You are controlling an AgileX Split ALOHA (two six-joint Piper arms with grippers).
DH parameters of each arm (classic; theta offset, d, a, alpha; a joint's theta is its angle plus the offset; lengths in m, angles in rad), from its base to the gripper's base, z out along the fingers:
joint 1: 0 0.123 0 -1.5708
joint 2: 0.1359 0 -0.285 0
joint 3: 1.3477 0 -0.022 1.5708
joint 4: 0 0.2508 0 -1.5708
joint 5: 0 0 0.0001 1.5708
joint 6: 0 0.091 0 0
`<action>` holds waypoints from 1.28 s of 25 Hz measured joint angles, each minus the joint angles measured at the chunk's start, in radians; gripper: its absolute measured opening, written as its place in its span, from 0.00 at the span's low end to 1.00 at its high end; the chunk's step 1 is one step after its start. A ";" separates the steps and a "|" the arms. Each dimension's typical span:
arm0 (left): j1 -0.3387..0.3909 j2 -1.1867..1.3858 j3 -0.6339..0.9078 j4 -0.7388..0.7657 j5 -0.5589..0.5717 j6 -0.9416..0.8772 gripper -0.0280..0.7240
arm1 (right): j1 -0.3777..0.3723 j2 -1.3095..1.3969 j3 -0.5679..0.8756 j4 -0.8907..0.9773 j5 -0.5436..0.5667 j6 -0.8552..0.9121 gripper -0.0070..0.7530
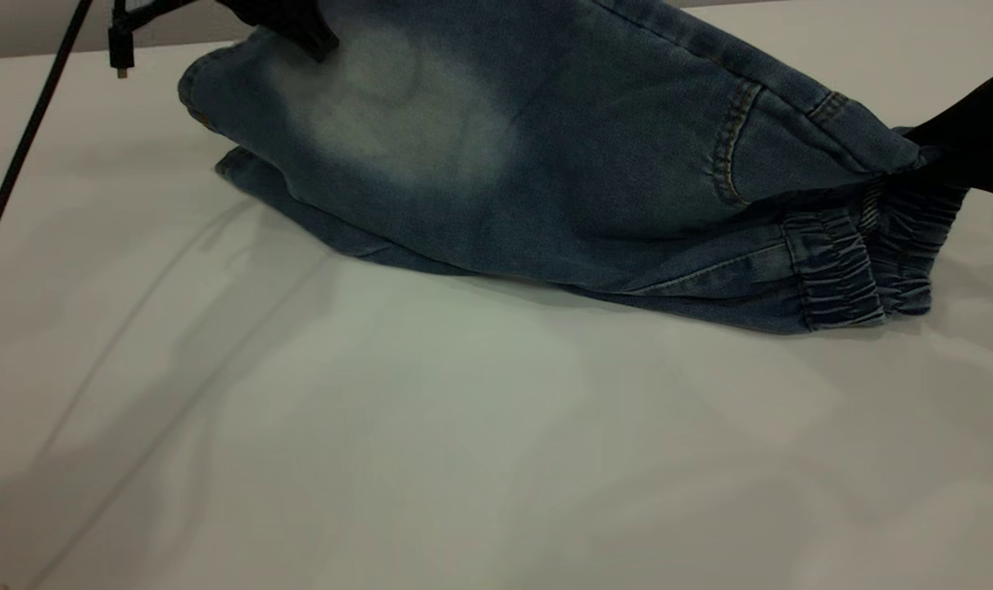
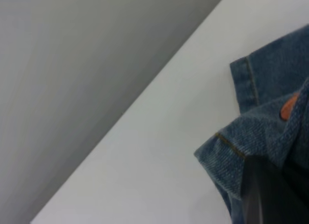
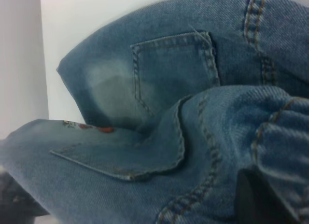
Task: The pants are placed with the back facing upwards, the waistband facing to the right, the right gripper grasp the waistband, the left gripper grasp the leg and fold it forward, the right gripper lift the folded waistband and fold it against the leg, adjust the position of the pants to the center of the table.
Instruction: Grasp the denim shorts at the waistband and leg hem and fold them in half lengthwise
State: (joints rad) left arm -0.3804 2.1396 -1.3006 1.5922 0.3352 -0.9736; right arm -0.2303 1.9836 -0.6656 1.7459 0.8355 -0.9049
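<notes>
A: You are holding the small blue denim pants [image 1: 546, 164] at both ends, half lifted off the matte white bench [image 1: 464, 451]. Their long axis is running left to right, with the lower fold lying on the bench and the upper panel hanging like a tent.

B: Where are the jaws sitting?

A: Your black blunt-fingered left gripper [image 1: 300, 29] is clenched on the hem of the printed leg [image 2: 251, 137] at the far left; the orange of the print is just showing in the left wrist view. Your black wedge-fingered right gripper [image 1: 955, 147] is pinching the cloth right above the ruched elastic waistband [image 1: 865, 262] at the right end.

B: So which way is the fold going?

A: Judging by the task, toward the near edge. The raised panel is standing behind the lower layer, so both ends need to travel forward together, keeping the long axis level.

B: Anything in the way?

A: Nothing on the bench ahead. A thick black cable [image 1: 21, 147] is hanging at the far left, well apart from the cloth. The patch pocket [image 3: 169, 69] is facing up in the right wrist view.
</notes>
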 joint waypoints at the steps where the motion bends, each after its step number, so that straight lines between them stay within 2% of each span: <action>1: 0.000 0.002 0.000 -0.001 0.000 0.000 0.09 | 0.000 -0.001 0.000 0.000 0.000 0.000 0.06; 21: 0.000 0.041 0.002 -0.068 0.085 0.011 0.12 | 0.000 -0.001 0.000 -0.002 -0.005 -0.016 0.07; 26: 0.000 0.041 0.002 -0.113 0.089 0.016 0.20 | 0.000 -0.001 0.000 -0.002 -0.007 -0.018 0.09; 32: -0.001 0.041 0.002 -0.112 0.105 0.016 0.40 | 0.000 -0.001 0.000 -0.002 -0.002 -0.026 0.14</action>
State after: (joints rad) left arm -0.3812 2.1807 -1.2987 1.4803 0.4400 -0.9575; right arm -0.2303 1.9827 -0.6656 1.7441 0.8337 -0.9311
